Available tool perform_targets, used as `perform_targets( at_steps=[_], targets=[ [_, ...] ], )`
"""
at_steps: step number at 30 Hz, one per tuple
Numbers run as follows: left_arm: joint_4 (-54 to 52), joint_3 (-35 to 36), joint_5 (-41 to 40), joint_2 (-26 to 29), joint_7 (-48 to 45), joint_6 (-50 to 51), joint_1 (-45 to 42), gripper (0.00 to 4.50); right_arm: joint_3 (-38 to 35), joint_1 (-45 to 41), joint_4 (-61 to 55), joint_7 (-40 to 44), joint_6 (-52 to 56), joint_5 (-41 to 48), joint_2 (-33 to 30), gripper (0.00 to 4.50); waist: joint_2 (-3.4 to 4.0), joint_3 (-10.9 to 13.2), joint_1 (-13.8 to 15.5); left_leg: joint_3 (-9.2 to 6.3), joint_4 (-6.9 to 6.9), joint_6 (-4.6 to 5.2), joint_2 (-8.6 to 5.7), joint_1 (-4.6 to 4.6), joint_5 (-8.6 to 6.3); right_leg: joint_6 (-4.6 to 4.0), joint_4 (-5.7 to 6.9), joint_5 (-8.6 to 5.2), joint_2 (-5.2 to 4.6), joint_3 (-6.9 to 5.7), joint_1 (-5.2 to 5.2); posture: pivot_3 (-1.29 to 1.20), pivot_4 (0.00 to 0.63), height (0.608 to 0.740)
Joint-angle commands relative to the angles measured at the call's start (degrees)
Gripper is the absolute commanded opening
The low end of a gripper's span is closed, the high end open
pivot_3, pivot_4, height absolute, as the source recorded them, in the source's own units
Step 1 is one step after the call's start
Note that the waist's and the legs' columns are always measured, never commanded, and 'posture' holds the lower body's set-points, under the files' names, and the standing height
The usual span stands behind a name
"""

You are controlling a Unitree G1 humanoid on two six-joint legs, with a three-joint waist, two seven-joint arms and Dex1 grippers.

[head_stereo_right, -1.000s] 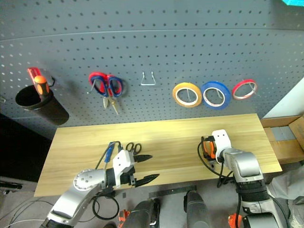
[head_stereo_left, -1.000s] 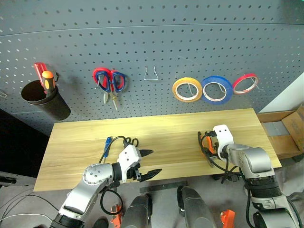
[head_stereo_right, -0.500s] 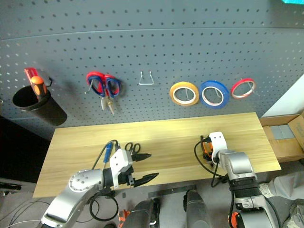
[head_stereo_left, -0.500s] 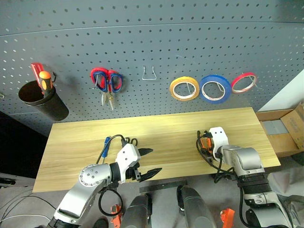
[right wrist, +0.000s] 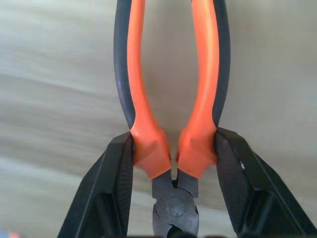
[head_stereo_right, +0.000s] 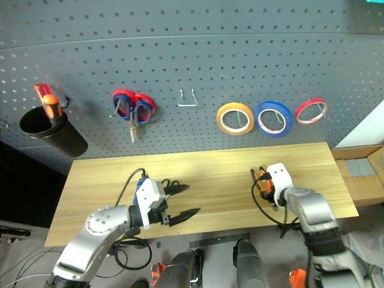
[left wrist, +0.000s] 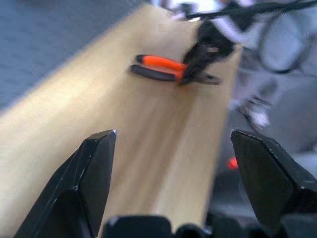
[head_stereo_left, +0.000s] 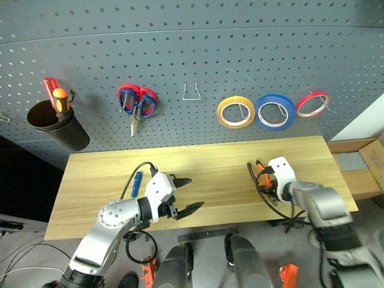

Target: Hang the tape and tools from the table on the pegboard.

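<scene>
The pliers (right wrist: 171,124) are gripped by the right gripper (right wrist: 173,171) near the right end of the table (head_stereo_left: 216,159); its 2 fingers (right wrist: 111,193) are pressed against the outer sides of the orange-and-black handles, just above the pivot. The left gripper (head_stereo_left: 187,194) is held wide open and empty above the table's front left part. The blue-handled screwdriver (head_stereo_left: 135,180) and black-handled scissors (head_stereo_right: 170,183) are seen on the table beside it. The yellow-tan tape (head_stereo_left: 236,112) is hung on the pegboard (head_stereo_left: 198,54).
</scene>
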Motion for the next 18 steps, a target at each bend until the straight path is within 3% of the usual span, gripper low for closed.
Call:
perform_targets(
  at_steps=[1, 4, 8, 13, 18],
  targets=[
    [-0.91, 6.47, -4.22, -3.43, 2.87, -5.00, -0.54, 3.95, -4.12, 2.03, -17.26, 14.04, -7.03, 12.90, -1.92, 1.86, -0.18, -0.10, -0.36, 0.05, -0.04, 0.00, 0.06, 0.06, 0.00, 0.00, -0.01, 0.00, 0.05, 0.00, 0.01, -0.15, 0.274, 0.740],
    [-1.61, 8.69, -4.48, -4.92, 4.92, -5.92, -0.67, 3.95, -5.26, 0.24, -18.40, 15.86, -9.92, 15.94, -1.06, 1.86, -0.27, -0.15, -0.21, 0.09, -0.01, -0.04, 0.23, 0.14, -0.03, 0.00, -0.04, 0.01, 0.18, 0.01, 0.09, -0.13, 0.259, 0.740],
    [-3.89, 12.45, -7.38, -8.91, 10.05, -7.20, -2.24, 3.95, -4.87, -8.53, -16.51, 13.76, -14.65, 18.31, 5.23, 1.86, -0.29, -0.15, 0.15, 0.07, 0.14, -0.05, 0.09, 0.07, -0.02, 0.12, -0.08, 0.11, 0.10, 0.07, 0.09, -0.11, 0.243, 0.740],
    [-4.94, 12.68, -4.86, -13.33, 15.92, -10.69, -3.42, 3.95, -1.36, -25.95, -4.37, 3.45, -25.67, 8.26, 16.33, 1.86, -0.46, -0.31, 0.58, 0.11, 0.23, -0.33, 0.06, 0.10, 0.14, 0.11, -0.04, 0.29, 0.11, 0.09, 0.09, -0.08, 0.222, 0.740],
    [-4.84, 11.62, -0.45, -16.43, 20.72, -15.33, -2.70, 3.95, 1.56, -33.59, 5.00, -1.34, -36.61, 0.10, 21.96, 1.86, -0.73, -0.51, 1.66, 0.15, 0.06, -0.52, 0.08, -0.03, 0.25, 0.01, -0.01, 0.37, 0.13, 0.08, -0.23, -0.06, 0.215, 0.740]
  ],
)
